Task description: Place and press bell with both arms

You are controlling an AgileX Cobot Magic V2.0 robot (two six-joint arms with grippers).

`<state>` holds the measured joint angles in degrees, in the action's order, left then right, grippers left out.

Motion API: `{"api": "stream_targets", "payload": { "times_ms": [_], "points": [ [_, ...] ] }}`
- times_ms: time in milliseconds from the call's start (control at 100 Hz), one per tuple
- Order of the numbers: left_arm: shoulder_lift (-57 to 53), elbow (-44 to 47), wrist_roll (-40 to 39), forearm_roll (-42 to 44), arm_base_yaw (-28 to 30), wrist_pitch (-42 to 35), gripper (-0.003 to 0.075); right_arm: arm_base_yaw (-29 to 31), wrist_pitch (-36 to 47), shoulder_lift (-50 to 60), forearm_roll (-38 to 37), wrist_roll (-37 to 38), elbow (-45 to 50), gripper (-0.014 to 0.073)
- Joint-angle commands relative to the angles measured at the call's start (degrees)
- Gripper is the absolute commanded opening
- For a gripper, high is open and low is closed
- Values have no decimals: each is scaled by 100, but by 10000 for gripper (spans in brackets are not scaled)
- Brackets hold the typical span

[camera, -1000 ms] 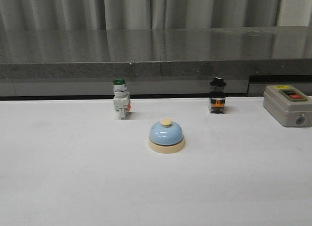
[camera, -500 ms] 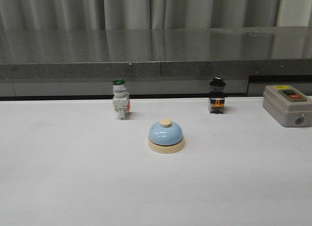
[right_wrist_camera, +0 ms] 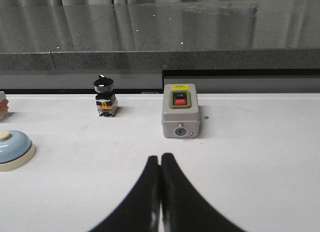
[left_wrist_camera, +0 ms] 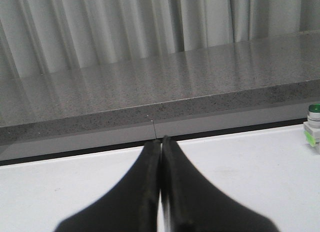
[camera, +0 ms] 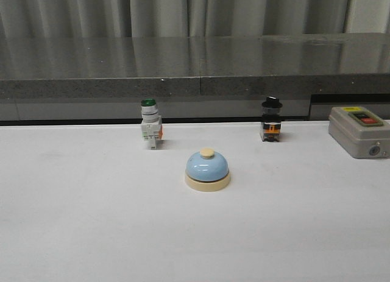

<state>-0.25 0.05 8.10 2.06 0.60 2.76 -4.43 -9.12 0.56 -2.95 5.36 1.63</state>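
Note:
The bell [camera: 208,170], a light-blue dome on a cream base with a cream knob, stands upright on the white table [camera: 91,221] near the middle of the front view. Part of it also shows in the right wrist view [right_wrist_camera: 12,149]. Neither arm shows in the front view. My left gripper [left_wrist_camera: 161,140] is shut and empty, its black fingers pressed together over bare table, the bell out of its view. My right gripper [right_wrist_camera: 160,157] is shut and empty, well to the right of the bell.
A green-capped white push-button switch [camera: 150,130] stands behind and left of the bell, also in the left wrist view [left_wrist_camera: 313,124]. A black-capped switch [camera: 271,119] stands behind right. A grey box with red and black buttons [camera: 359,131] sits far right. A grey stone ledge [camera: 195,81] bounds the table's back.

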Motion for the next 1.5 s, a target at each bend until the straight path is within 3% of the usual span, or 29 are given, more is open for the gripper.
{"api": "stream_targets", "payload": {
  "times_ms": [0, 210, 440, 540, 670, 970, 1310, 1490],
  "points": [
    [-167, 236, -51, -12, 7, -488, -20, 40, 499, 111, -4, -8, -91, -60],
    [-167, 236, -51, -12, 7, -488, -19, 40, 515, 111, -4, -8, -91, -60],
    [-167, 236, -51, -12, 7, -488, -19, 40, 1270, 99, -4, -2, -219, -60],
    [-167, 236, -51, -12, 7, -488, -20, 40, 763, -41, 5, -2, -620, -60],
    [-167, 236, -51, -12, 7, -488, -19, 40, -468, -597, 250, -2, -1529, -60],
    [-167, 236, -51, -12, 7, -488, -19, 40, -2746, -3054, 332, -19, -3836, -60],
    [-167, 236, -51, -12, 7, -488, -20, 20, -2751, -5174, 778, -32, -5015, -60],
    [-167, 236, -51, -12, 7, -488, -19, -481, -2751, -6190, 896, -263, -5536, -60]
  ]
}}
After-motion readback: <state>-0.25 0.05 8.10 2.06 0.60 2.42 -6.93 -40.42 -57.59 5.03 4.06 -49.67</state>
